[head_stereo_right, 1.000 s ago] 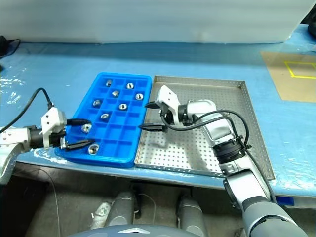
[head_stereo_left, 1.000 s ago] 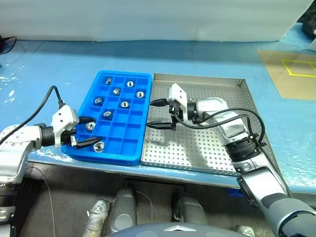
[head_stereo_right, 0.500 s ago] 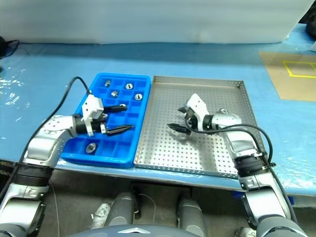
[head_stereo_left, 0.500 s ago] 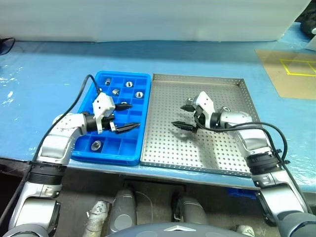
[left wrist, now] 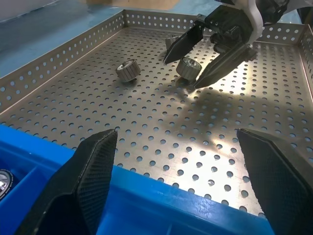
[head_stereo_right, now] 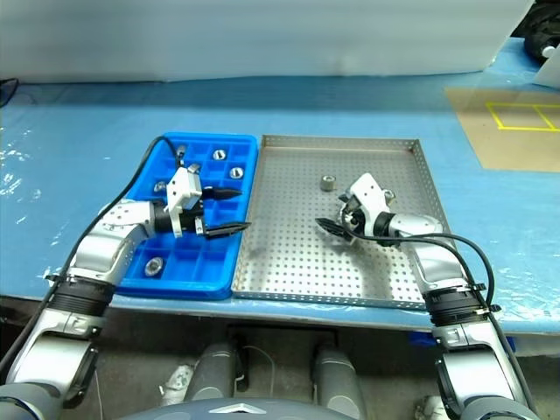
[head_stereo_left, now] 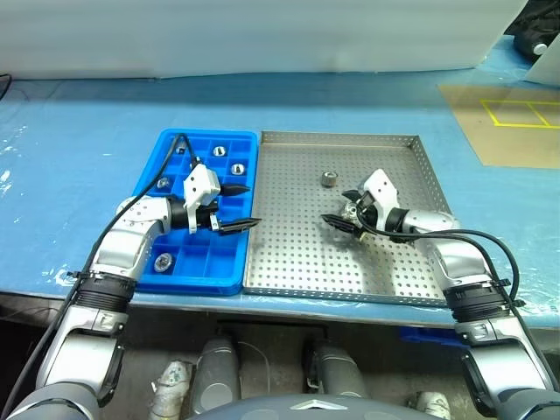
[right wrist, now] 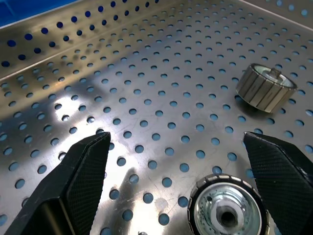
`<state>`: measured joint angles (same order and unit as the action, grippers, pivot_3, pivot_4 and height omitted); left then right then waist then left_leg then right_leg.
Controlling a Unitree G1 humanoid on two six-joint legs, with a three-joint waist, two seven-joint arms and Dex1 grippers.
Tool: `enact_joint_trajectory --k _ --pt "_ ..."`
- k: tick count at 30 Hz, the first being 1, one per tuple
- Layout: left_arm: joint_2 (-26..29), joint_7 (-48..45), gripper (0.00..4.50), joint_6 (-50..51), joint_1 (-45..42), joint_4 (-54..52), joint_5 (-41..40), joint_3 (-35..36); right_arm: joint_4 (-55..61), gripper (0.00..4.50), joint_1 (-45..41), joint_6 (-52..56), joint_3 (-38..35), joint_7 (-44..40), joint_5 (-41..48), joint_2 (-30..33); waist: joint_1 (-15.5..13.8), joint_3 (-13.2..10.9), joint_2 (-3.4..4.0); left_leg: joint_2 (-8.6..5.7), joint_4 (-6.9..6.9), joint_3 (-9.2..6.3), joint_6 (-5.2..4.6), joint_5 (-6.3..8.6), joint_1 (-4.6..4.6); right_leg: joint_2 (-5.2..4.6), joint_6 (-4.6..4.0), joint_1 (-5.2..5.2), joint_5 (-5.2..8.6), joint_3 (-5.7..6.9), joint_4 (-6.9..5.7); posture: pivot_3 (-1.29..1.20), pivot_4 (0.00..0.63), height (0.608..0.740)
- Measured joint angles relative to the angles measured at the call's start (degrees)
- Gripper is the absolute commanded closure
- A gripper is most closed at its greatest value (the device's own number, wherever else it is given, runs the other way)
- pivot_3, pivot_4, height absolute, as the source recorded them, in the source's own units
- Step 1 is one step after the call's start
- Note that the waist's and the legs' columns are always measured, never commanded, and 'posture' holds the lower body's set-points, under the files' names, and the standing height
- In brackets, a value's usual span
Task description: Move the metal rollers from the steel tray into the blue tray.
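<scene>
Right wrist view showed the right gripper (right wrist: 181,161) with fingers spread wide, empty, straddling one of the metal rollers (right wrist: 228,208) on the perforated floor of the steel tray (head_stereo_left: 297,254). A second roller (head_stereo_left: 329,180) lay nearer the tray's far edge. The left gripper (head_stereo_left: 243,206) hovered with fingers apart, empty, over the blue tray (head_stereo_left: 197,271) at the edge beside the steel tray; several rollers sat in its compartments.
</scene>
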<state>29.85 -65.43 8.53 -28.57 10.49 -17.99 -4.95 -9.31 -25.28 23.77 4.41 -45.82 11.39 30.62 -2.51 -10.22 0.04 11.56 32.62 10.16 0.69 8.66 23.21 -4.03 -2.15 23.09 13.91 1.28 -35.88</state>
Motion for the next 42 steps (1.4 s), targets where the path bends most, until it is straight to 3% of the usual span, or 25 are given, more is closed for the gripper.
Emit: enact_joint_trajectory --k 4,5,7,13,14,24,31,35,42 --pt "-0.4 -0.1 0.39 -0.4 0.4 0.2 0.5 -0.3 -5.4 0.04 1.1 -3.2 -0.6 1.8 -1.2 -1.4 0.0 0.0 0.02 -0.01 0.09 0.01 -0.05 0.04 -0.01 -0.01 0.0 -0.06 0.0 -0.01 0.01 -0.16 0.15 0.74" --pt "-0.5 -0.2 0.36 -0.6 0.4 0.2 0.5 -0.5 -5.7 0.22 1.1 -3.6 -0.6 2.0 -1.2 -1.6 0.0 0.0 0.03 -0.01 0.12 0.0 -0.07 0.05 -0.04 -0.01 0.0 -0.1 0.0 -0.01 0.0 -0.15 0.15 0.74" --pt "-0.5 -0.3 0.35 -0.8 0.5 0.2 0.7 -0.7 -6.1 0.68 1.1 -4.3 -0.9 2.3 -1.3 -1.8 0.0 0.0 0.03 0.0 0.14 0.01 -0.18 0.11 -0.06 -0.01 0.0 -0.12 0.0 -0.01 -0.02 -0.15 0.15 0.74" --pt "-0.4 -0.4 0.35 -1.2 0.5 0.2 1.3 -0.7 -6.9 2.75 1.1 -5.1 -1.5 3.6 -1.4 -2.4 0.1 0.0 0.03 0.01 0.14 0.01 -0.19 0.12 -0.08 -0.01 0.0 -0.13 0.0 -0.01 -0.05 -0.15 0.15 0.74" --pt "-0.4 -0.4 0.35 -1.2 0.5 0.2 1.3 -0.7 -6.9 2.85 1.1 -5.1 -1.5 3.5 -1.4 -2.5 0.1 0.0 0.03 0.01 0.14 0.01 -0.19 0.12 -0.08 0.0 0.0 -0.13 0.0 -0.01 -0.04 -0.15 0.15 0.74" --pt "3.7 -1.7 0.35 0.9 2.2 -0.6 -0.1 1.0 -2.8 2.84 0.5 -3.0 -0.3 2.4 -1.9 -3.7 0.2 0.0 0.04 0.08 0.12 0.0 -0.19 0.12 -0.02 0.07 -0.01 -0.03 0.0 -0.01 -0.05 -0.13 0.15 0.74" --pt "9.9 -2.0 0.35 1.9 2.1 -1.2 -1.9 6.8 7.5 2.84 -9.3 2.4 4.0 -2.4 2.0 -9.0 0.2 0.0 0.06 0.22 0.03 -0.01 -0.09 0.07 -0.04 0.24 -0.05 0.05 0.01 -0.02 -0.08 -0.08 0.15 0.74" --pt "12.7 -1.0 0.35 1.5 1.9 -0.2 -1.8 9.7 3.8 2.84 -15.6 1.1 8.3 -4.9 1.9 -14.7 -0.1 0.0 0.05 0.21 -0.04 -0.03 0.04 0.0 -0.02 0.23 -0.08 0.09 0.03 -0.01 -0.04 -0.01 0.15 0.74" --pt "14.5 2.0 0.35 2.3 7.2 -2.9 -2.0 12.8 -12.6 2.84 -19.4 -5.8 11.2 -6.0 -1.5 -21.3 -1.6 0.0 0.03 0.19 -0.14 -0.04 0.16 -0.07 0.18 0.19 -0.08 0.21 0.03 0.1 0.05 0.06 0.15 0.74"
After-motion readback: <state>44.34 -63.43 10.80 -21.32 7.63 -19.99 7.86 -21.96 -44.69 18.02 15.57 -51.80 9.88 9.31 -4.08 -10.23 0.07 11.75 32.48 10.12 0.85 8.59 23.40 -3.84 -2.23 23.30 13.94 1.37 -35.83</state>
